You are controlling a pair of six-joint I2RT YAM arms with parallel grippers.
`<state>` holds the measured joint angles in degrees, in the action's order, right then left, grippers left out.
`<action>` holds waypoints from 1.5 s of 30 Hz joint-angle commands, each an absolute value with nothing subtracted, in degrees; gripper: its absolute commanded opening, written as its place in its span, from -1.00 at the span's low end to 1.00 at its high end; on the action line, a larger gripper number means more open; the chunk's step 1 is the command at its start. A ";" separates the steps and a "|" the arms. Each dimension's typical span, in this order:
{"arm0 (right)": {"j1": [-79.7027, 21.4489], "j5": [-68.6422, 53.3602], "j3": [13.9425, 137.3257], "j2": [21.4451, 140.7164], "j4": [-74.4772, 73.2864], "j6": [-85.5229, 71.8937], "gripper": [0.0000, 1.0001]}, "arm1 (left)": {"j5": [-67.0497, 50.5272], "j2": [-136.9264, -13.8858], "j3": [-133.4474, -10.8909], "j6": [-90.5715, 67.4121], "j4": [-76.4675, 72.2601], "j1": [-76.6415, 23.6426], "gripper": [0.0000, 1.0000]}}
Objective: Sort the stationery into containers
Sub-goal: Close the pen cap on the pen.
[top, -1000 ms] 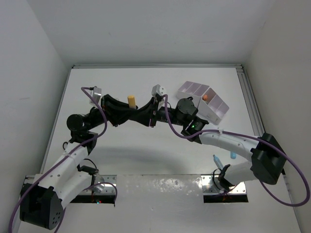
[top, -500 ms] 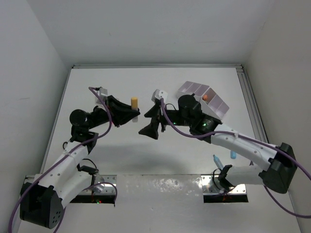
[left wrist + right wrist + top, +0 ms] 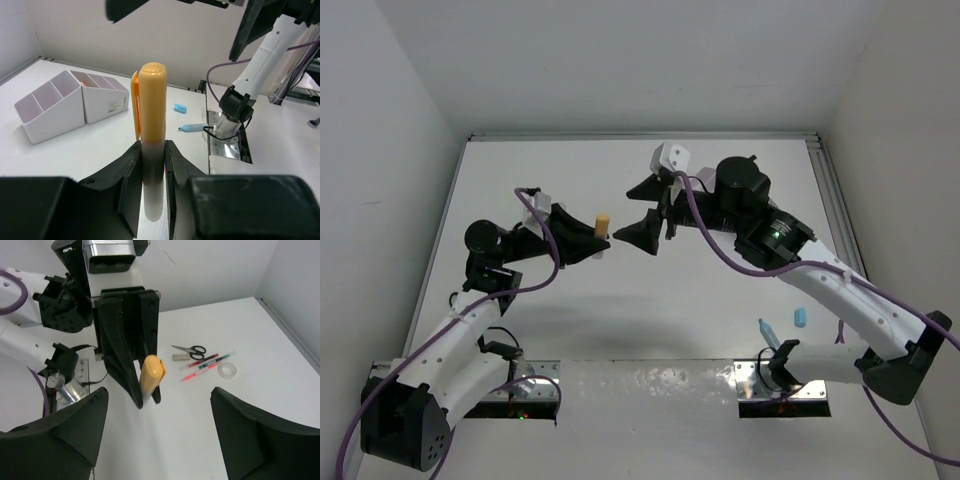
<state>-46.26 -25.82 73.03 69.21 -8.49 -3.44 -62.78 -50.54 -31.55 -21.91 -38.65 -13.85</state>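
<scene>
From above, the left gripper (image 3: 594,243) is clamped on the orange marker (image 3: 602,221) and holds it in the air over the middle of the table (image 3: 570,330). The right gripper (image 3: 624,214) stands just to the right of the marker and faces it, with its jaws wide apart and nothing between them. The right arm hides the place of the containers in this view. A blue-capped pen (image 3: 767,331) and a small blue piece (image 3: 800,318) lie well to the right of the marker, near the right arm's base. In the left wrist view the marker stands upright, gripped at its lower body between two black fingers (image 3: 129,172), so its capped end is free. I think it is held this way so that the other gripper can take that end. The white organiser (image 3: 60,107) stands behind the marker to the left, its compartments open upward. In the right wrist view the marker is straight ahead and the wide fingers do not touch it. Beyond the marker to the right lie the scissors (image 3: 190,350), the red pens (image 3: 202,365), the tape ring (image 3: 227,371) and a small eraser (image 3: 179,357), close together and not yet sorted. The organiser seems to be on the right arm's side, which would explain passing the marker across.
</scene>
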 commanded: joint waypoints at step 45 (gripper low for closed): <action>-57.66 -23.99 35.86 84.02 26.89 -14.76 -1.00 | -55.20 -54.76 -38.49 -47.20 -66.62 -13.18 -1.00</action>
